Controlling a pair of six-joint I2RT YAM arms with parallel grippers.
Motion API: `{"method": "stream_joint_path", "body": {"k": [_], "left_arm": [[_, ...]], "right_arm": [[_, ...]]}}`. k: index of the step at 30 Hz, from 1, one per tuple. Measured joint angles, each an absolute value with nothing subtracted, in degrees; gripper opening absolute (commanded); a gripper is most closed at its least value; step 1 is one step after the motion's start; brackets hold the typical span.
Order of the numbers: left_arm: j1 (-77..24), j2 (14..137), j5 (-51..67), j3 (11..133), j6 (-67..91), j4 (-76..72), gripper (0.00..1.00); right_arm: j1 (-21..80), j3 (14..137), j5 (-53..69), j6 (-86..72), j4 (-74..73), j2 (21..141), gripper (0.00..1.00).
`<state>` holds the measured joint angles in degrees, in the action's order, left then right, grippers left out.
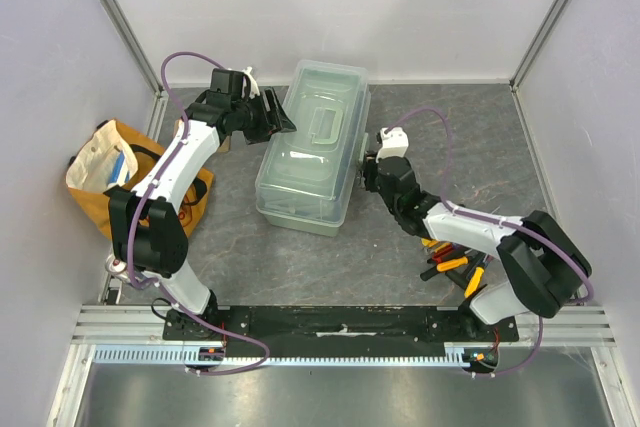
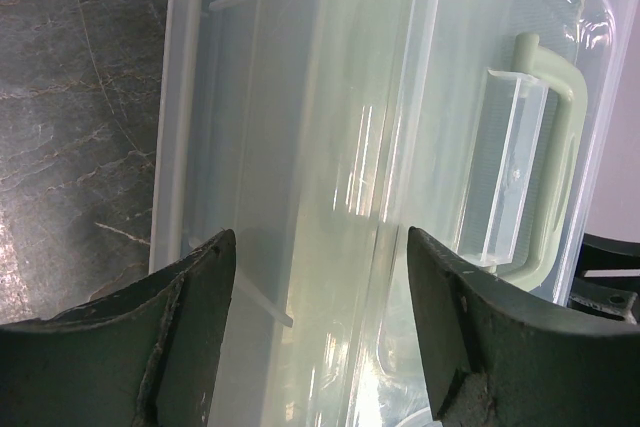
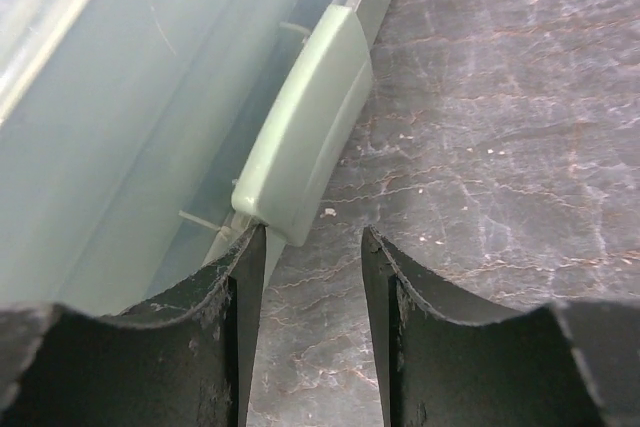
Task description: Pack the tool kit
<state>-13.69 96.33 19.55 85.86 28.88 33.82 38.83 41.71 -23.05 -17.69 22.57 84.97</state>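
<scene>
The sage-green toolbox (image 1: 310, 147) stands closed in the middle of the table, its translucent lid (image 2: 330, 147) down and its green handle (image 2: 560, 147) flat. My left gripper (image 1: 278, 117) is closed on the lid's left edge. My right gripper (image 1: 368, 172) is open at the box's right side. In the right wrist view its left finger (image 3: 235, 277) sits against the lower end of the green latch (image 3: 305, 137). Small hand tools (image 1: 452, 265) with red, yellow and orange handles lie under the right arm.
A yellow-orange cloth bag (image 1: 110, 172) lies at the left edge by the left arm. Grey walls and metal posts close in the table on three sides. The dark marbled table top (image 3: 500, 97) shows to the right of the box.
</scene>
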Motion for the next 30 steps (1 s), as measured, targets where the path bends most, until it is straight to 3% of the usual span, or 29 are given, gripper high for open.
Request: {"method": "stream_joint_path", "body": {"k": [9, 17, 30], "left_arm": [[-13.7, 96.4, 19.6, 85.9, 28.9, 33.8, 0.72], [-13.7, 96.4, 19.6, 85.9, 28.9, 33.8, 0.72], [-15.3, 95.6, 15.2, 92.4, 26.6, 40.2, 0.72]], "right_arm": [[38.8, 39.9, -31.4, -16.7, 25.6, 78.9, 0.52], [38.6, 39.9, -35.4, -23.1, 21.4, 75.9, 0.65], [33.1, 58.9, -23.1, -34.3, -1.5, 76.2, 0.7]]}}
